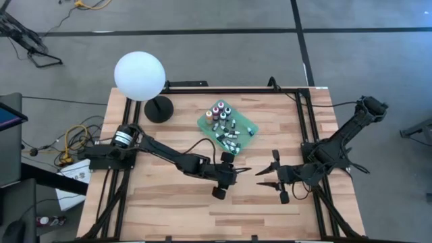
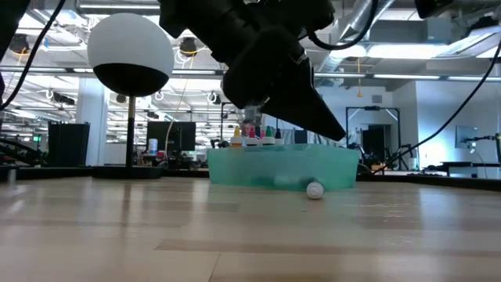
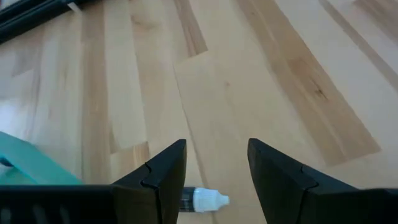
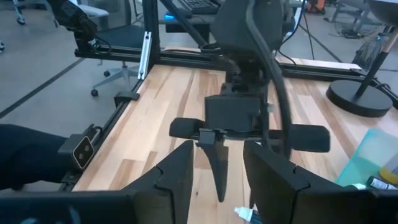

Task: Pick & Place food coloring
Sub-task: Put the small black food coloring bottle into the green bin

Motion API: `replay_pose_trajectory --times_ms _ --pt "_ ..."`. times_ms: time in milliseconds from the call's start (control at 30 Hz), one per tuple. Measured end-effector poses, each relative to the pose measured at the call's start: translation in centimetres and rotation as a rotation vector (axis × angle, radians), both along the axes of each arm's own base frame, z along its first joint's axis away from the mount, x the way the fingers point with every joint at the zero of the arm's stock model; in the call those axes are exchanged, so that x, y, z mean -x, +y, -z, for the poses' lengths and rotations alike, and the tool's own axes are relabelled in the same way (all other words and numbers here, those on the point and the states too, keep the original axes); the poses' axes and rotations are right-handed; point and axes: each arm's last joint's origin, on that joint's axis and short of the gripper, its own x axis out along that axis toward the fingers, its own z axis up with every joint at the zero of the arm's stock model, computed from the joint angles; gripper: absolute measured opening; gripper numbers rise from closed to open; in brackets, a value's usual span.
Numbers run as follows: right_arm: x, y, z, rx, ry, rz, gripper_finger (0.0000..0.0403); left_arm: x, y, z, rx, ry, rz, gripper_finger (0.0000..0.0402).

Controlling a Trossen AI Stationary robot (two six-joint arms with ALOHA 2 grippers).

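A flat green tray (image 1: 204, 123) at the table's far middle holds several small food coloring bottles (image 1: 226, 125), standing and lying; their caps show over its wall in the low view (image 2: 250, 139). One bottle with a white cap (image 3: 208, 199) lies on its side on the table in front of the tray, also in the low view (image 2: 315, 189). My left gripper (image 1: 246, 170) is open and hovers above this bottle, its fingers (image 3: 165, 177) either side of the cap in the wrist view, apart from it. My right gripper (image 1: 264, 174) is open and empty, facing the left one.
A lamp with a white globe (image 1: 140, 75) and a black round base (image 1: 158, 108) stands at the far left of the table. A black frame rail (image 1: 304, 121) runs along the right side. Bare wood lies toward the near edge (image 1: 202, 216).
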Motion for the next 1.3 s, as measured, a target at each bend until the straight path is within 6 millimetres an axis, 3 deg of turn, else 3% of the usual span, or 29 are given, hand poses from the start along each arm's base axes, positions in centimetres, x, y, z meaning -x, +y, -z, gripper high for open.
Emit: replay_pose_trajectory --times_ms 233,500,767,1300 --pt "0.0 0.0 0.0 -0.003 -0.001 -0.002 0.0134 -0.3 1.6 0.9 0.008 0.05 -0.02 0.018" --pt "0.0 0.0 0.0 -0.002 0.0 -0.003 0.0134 -0.5 2.2 0.7 0.016 0.033 -0.032 0.0203" --pt "0.0 0.0 0.0 -0.009 0.002 -0.004 0.0134 -0.6 2.7 2.3 0.036 0.098 -0.013 0.0227" --pt "0.0 0.0 0.1 -0.008 0.006 -0.006 0.0134 -0.5 3.8 2.6 0.05 0.129 -0.09 0.0232"
